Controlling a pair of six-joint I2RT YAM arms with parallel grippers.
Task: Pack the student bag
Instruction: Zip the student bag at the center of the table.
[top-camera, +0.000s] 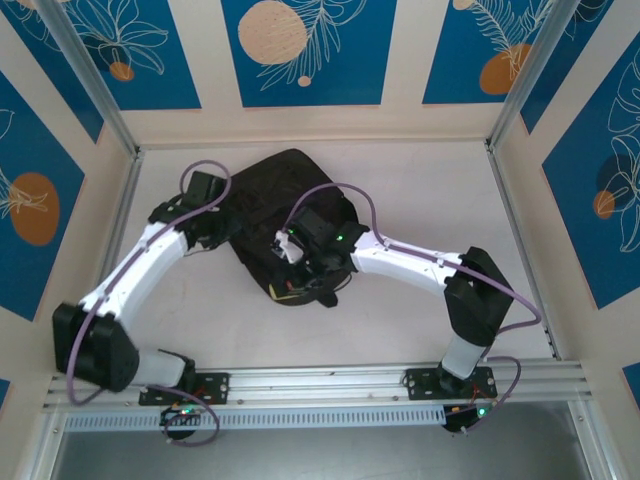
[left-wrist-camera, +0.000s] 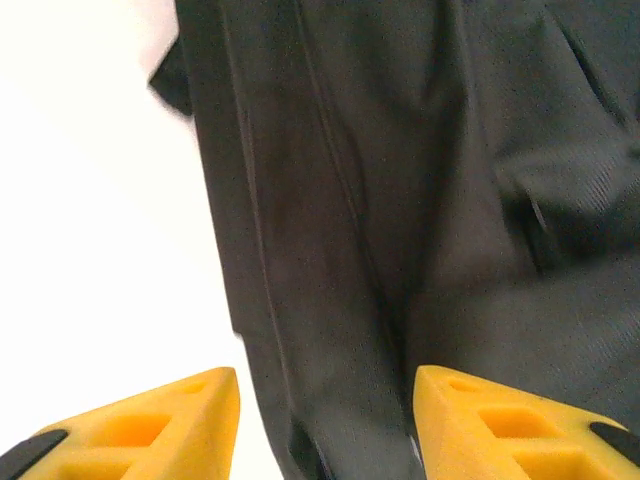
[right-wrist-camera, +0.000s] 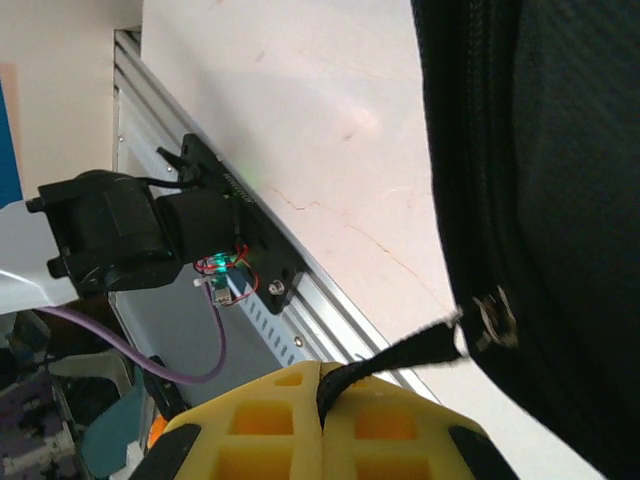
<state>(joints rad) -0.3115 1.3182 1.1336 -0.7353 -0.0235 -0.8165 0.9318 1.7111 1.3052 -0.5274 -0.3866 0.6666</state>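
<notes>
The student bag is a large black fabric backpack lying in the middle of the table. My left gripper is at its left edge. In the left wrist view its yellow fingers stand apart over a fold of the bag's fabric, gripping nothing; the left gripper is open. My right gripper is at the bag's near side. In the right wrist view the right gripper is shut on the black zipper pull strap, which runs taut to the metal slider on the bag.
The white table has bare room to the right of the bag. An aluminium rail runs along the near edge, and patterned walls close in the other sides. The left arm's base appears in the right wrist view.
</notes>
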